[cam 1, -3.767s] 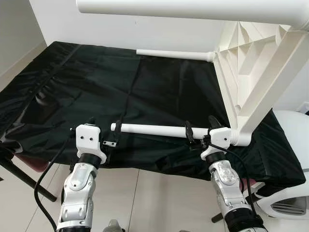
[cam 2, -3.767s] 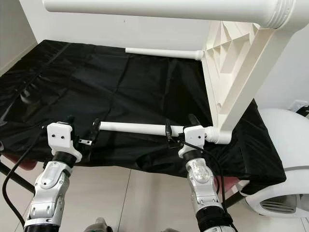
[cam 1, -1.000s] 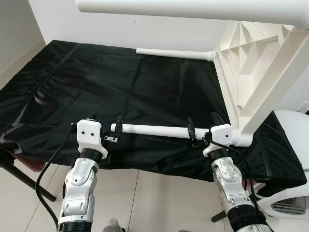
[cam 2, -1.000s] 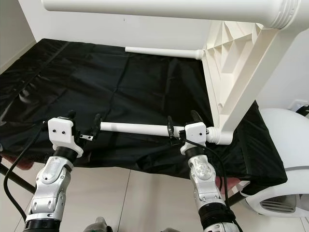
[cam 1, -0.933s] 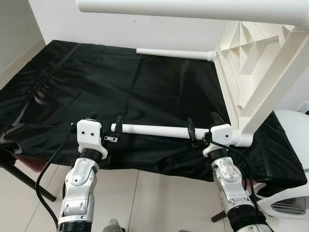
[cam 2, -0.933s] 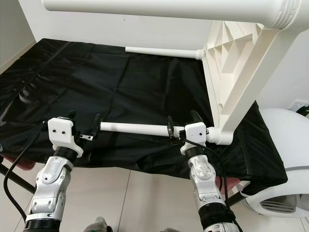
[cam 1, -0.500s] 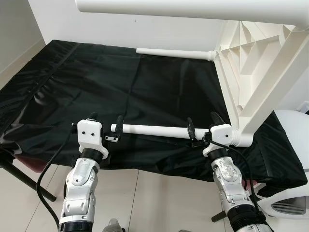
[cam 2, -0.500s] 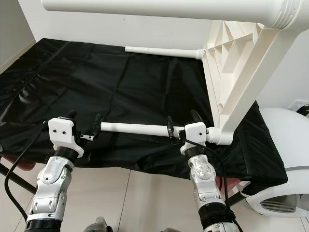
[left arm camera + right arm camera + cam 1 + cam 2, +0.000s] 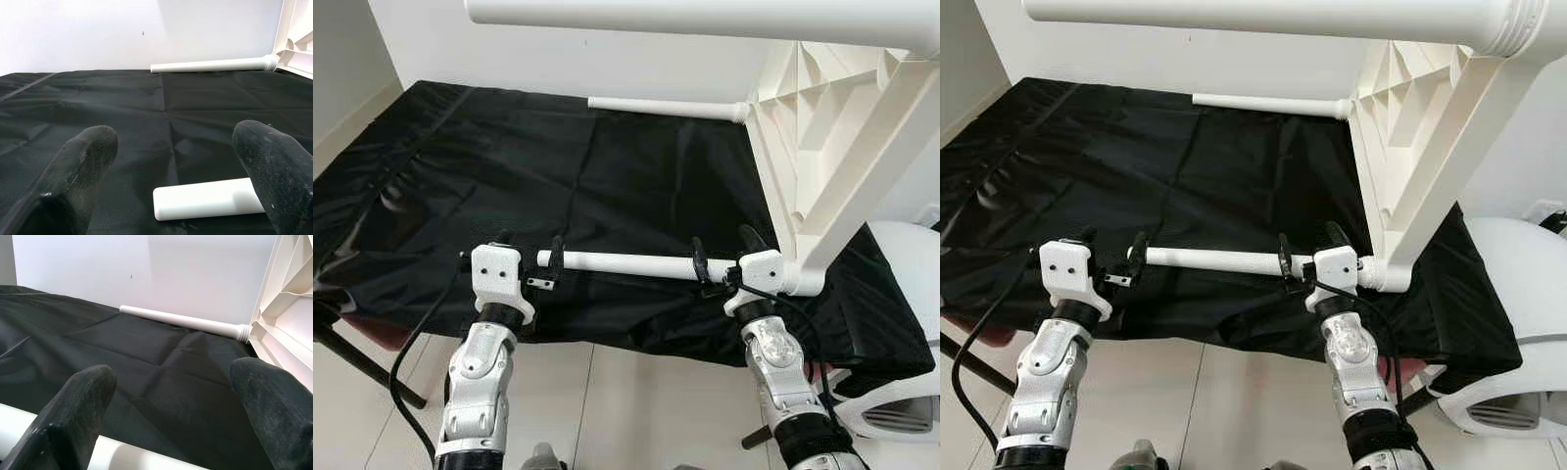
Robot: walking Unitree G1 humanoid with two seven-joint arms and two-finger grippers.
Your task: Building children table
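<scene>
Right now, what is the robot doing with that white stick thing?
The robot is putting together a small white table that lies tipped on its side on a black cloth. The near table leg lies flat along the cloth's front edge, its right end in the table's corner socket. The left gripper is open above the leg's free end, and the right gripper is open above it near the socket. Another leg is already attached at the back.
</scene>
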